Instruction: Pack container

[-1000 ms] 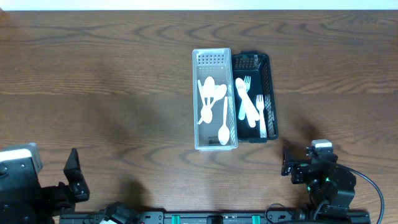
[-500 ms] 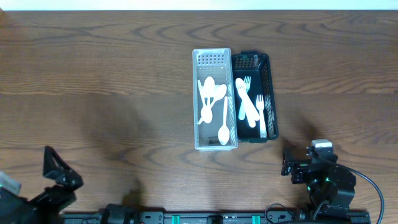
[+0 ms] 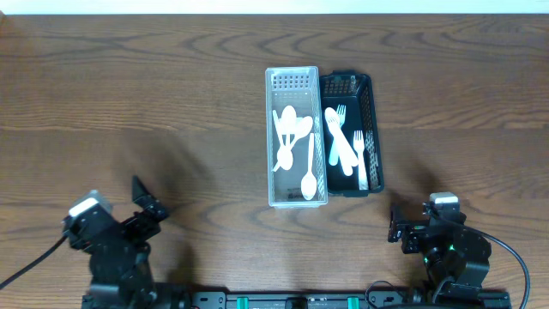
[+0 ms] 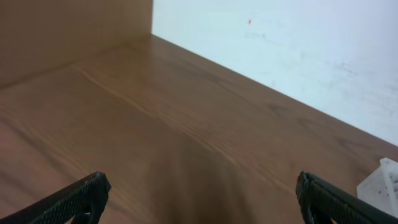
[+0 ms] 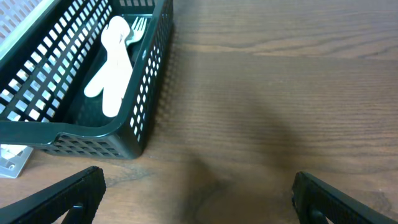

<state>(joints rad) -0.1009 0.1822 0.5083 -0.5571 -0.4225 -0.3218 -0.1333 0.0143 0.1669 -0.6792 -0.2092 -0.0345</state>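
Since a second ago my left arm has swung in from the table's near-left corner, and my left hand (image 3: 149, 201) now sits further toward the middle, angled toward the table's far-left corner. My right hand (image 3: 396, 227) has not shifted and rests near the front edge on the right.

Both hands are spread wide and grip nothing. From the left wrist, the fingers of my left hand (image 4: 202, 196) stand far apart at the bottom corners, with bare brown table (image 4: 155, 124) between them and a corner of the clear tray (image 4: 380, 185) at the far right. From the right wrist, my right hand (image 5: 199, 186) shows the same wide gap over wood grain.

At the middle of the table (image 3: 129, 86) the clear tray (image 3: 296, 82) and the black basket (image 3: 375, 129) stand side by side, their long walls touching. White spoons (image 3: 290, 129) lie in the clear tray; white forks (image 3: 341, 142) lie in the black basket. The right wrist view shows the black basket (image 5: 144, 81) just ahead and to the left, with white utensils (image 5: 115, 68) lying inside it.
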